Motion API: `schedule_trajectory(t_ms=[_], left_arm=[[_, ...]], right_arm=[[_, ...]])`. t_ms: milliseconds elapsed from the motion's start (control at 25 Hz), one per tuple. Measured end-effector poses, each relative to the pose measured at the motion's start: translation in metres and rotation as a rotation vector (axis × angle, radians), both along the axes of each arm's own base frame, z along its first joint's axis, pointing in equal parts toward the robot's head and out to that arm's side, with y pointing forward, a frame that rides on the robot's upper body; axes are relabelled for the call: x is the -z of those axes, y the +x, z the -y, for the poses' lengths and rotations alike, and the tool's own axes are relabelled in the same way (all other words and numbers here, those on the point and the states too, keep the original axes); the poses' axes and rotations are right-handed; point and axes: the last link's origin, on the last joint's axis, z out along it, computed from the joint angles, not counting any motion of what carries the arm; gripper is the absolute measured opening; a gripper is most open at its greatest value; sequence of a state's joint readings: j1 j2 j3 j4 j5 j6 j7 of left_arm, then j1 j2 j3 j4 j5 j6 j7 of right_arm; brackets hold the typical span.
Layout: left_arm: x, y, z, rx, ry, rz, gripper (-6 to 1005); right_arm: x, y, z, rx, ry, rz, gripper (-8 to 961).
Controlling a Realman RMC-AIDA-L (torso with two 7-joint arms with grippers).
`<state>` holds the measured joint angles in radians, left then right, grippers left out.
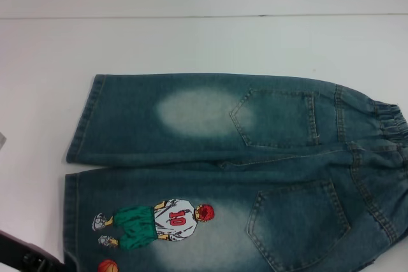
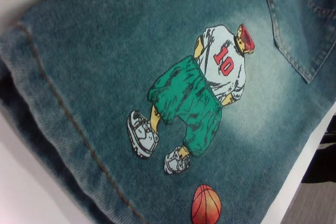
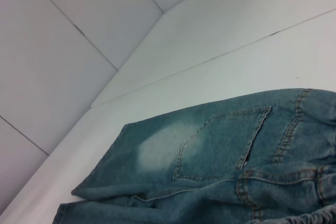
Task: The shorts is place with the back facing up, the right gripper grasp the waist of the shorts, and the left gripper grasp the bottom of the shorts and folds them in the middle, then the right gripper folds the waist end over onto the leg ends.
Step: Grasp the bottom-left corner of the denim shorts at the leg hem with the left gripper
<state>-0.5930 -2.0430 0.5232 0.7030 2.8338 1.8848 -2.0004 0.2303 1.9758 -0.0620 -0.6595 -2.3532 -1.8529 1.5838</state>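
Nearest the robot, at the lower left corner of the head view, a dark shape (image 1: pixel 22 256) enters just beside the near leg hem; it is probably part of the left arm, though too little shows to be sure. The left gripper itself is not seen in any view, so whether its fingers are spread or pressed together cannot be told. Its wrist camera hovers over the near leg, looking down on the cartoon player (image 2: pixel 202 95), the orange ball (image 2: pixel 206 204) and the stitched hem (image 2: pixel 58 124).

The shorts (image 1: pixel 210 164) lie flat and unfolded on the white table (image 1: pixel 191 42), back pockets up. The leg ends (image 1: pixel 80 157) point to the robot's left; the gathered waist (image 1: pixel 392 125) lies to its right, running off the picture's edge.

The right gripper is likewise not visible, state unknown. Its wrist camera looks across the far pocket (image 3: pixel 226 145) from the waist end, with the ruffled band (image 3: pixel 315 216) close at the frame's edge.

Judgement: the task stands at its opening step; no fold is yet made. Whether the grasp is already made cannot be told; if it is, the next move calls for both grippers to lift together to fold lengthwise.
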Motion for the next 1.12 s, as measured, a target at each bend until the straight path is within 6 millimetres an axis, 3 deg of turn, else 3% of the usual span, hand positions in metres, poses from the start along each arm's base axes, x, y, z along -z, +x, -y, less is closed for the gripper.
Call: schedule_trajectory(t_ms=[680, 1120], left_arm=[[-0.01, 0.001, -0.022, 0.043, 0.149, 0.001, 51], [-0.027, 0.01, -0.031, 0.083, 0.279, 0.111, 52]], right_arm=[[-0.002, 0.002, 0.002, 0.018, 0.029, -0.009, 97], [-0.005, 0.0, -0.002, 0.007, 0.052, -0.015, 99]])
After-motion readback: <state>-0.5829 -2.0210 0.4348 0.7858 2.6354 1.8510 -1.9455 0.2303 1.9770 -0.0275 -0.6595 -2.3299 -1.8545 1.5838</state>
